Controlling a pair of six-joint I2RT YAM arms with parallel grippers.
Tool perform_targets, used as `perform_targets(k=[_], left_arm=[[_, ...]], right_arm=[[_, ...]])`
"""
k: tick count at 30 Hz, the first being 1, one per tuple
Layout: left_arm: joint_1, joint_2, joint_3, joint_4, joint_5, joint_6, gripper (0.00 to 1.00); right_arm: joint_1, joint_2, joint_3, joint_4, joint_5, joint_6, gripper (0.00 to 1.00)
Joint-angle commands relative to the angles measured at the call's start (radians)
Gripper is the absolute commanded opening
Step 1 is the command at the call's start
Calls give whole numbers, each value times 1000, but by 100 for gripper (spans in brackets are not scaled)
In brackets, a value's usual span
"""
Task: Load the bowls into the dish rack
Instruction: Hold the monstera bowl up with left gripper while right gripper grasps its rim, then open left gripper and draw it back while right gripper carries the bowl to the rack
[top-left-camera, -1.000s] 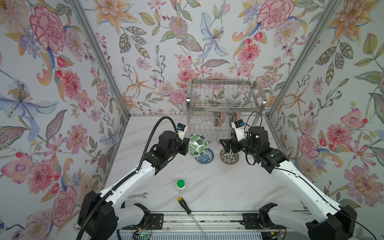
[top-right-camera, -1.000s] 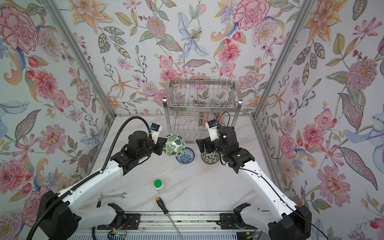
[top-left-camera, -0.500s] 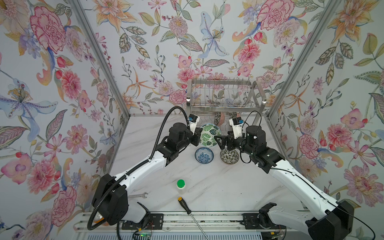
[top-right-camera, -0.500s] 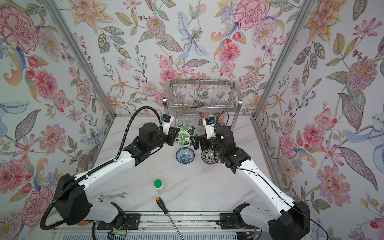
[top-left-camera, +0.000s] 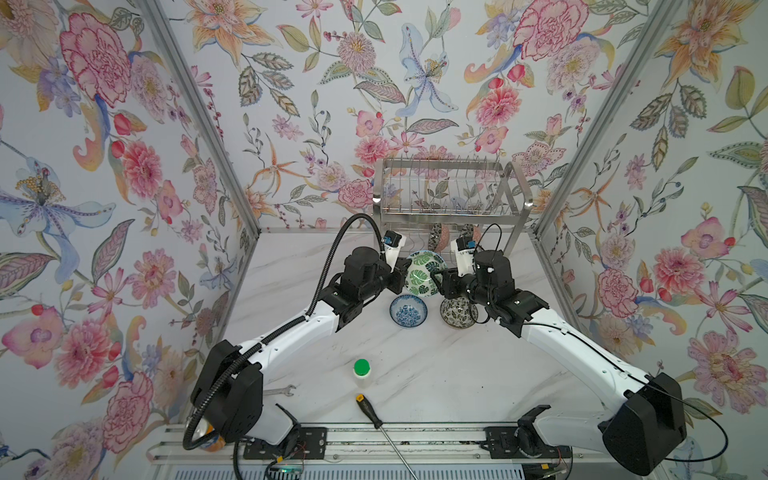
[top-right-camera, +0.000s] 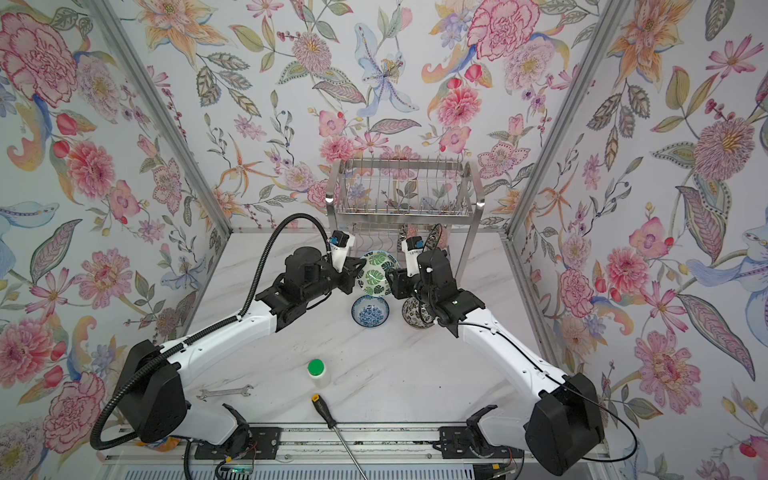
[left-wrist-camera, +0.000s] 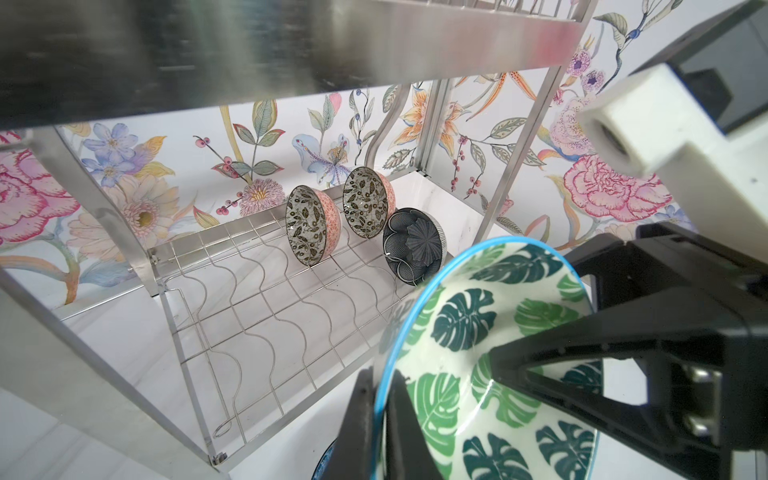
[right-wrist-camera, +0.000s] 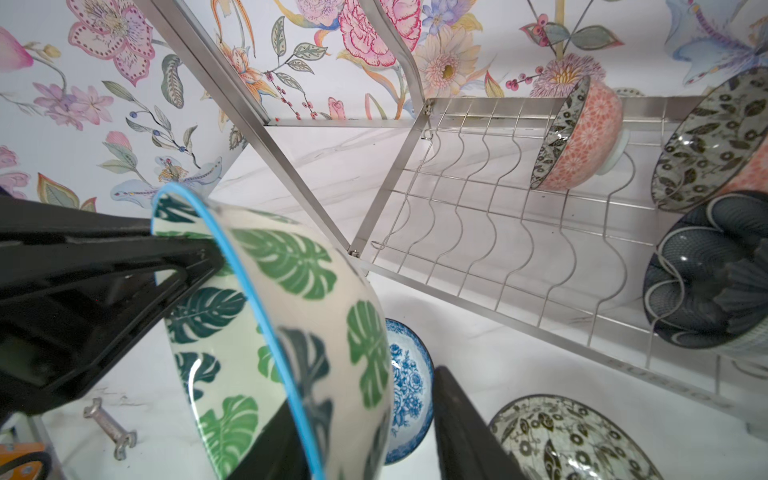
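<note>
Right, leaf bowl (top-left-camera: 422, 275) hangs on edge just at 6 o'clock of the rack (top-left-camera: 453, 215), left claw (top-left-camera: 404, 271) clamped on its rim at 9 o'clock, right claw (top-left-camera: 436, 279) straddling the rim at 3 o'clock, bite unclear, so I'd confirm that grip before the left releases.

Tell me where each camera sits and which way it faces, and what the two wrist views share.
Top views: high above the table, near side, looking down toward the dish rack; left arm and right arm show whole.
Left wrist: on the left arm, facing the rack's lower shelf; left pincer pinches the green leaf bowl by its rim.
Right wrist: on the right arm, facing that shelf; right pincer straddles the rim.
Shared: leaf bowl, three racked bowls, each other's pincer.
</note>
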Motion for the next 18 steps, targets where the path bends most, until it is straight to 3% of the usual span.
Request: perform_targets(k=[1, 9, 14, 16, 18], left_arm=[[-11, 7, 48, 77, 26, -21, 0], [-14, 16, 54, 74, 32, -18, 0], [-16, 19, 64, 48, 20, -7, 0], [-14, 16, 67, 30, 4, 2, 17], [-15, 7, 74, -12, -40, 23, 50]], right_arm=[[10, 20, 37, 34, 13, 11, 33], [12, 34, 59, 26, 23, 4, 1], [13, 34, 67, 9, 35, -7, 0], [14, 31, 68, 4, 42, -13, 0], [13, 29, 70, -7, 55, -25, 0]])
